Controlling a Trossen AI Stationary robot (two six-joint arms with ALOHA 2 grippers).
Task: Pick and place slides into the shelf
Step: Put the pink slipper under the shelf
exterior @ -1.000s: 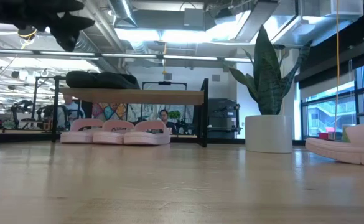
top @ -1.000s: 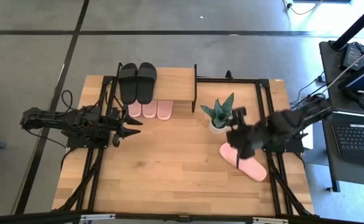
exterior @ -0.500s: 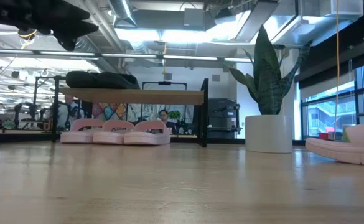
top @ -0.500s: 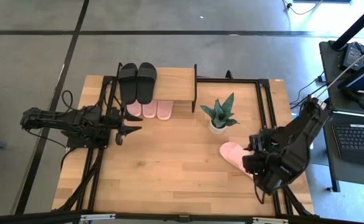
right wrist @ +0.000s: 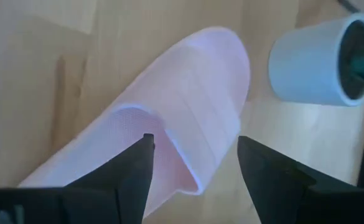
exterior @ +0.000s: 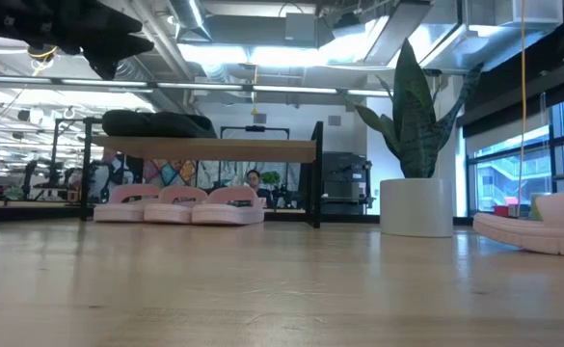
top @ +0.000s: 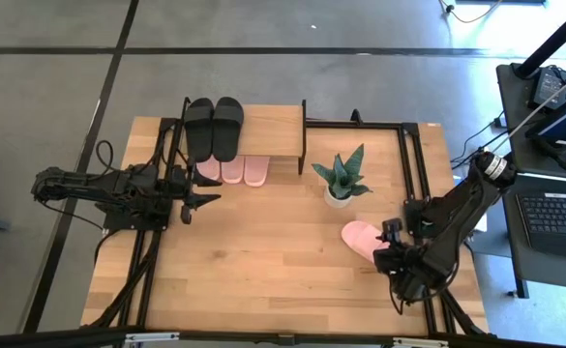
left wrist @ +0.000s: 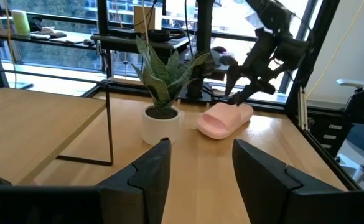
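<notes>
While the high view looks down, the left gripper (top: pixel 208 201) hangs open and empty near the shelf (top: pixel 268 129), which carries two black slides (top: pixel 215 126) on top and three pink slides (top: pixel 232 171) underneath, and the right gripper (top: pixel 391 259) sits over a lone pink slide (top: pixel 360 235) beside the potted plant (top: pixel 341 179). Seen low, the shelf's pink slides (exterior: pixel 179 204) show no readable writing. From the right wrist, the parted fingers (right wrist: pixel 132 168) straddle that pink slide (right wrist: pixel 188 106) without closing on it.
</notes>
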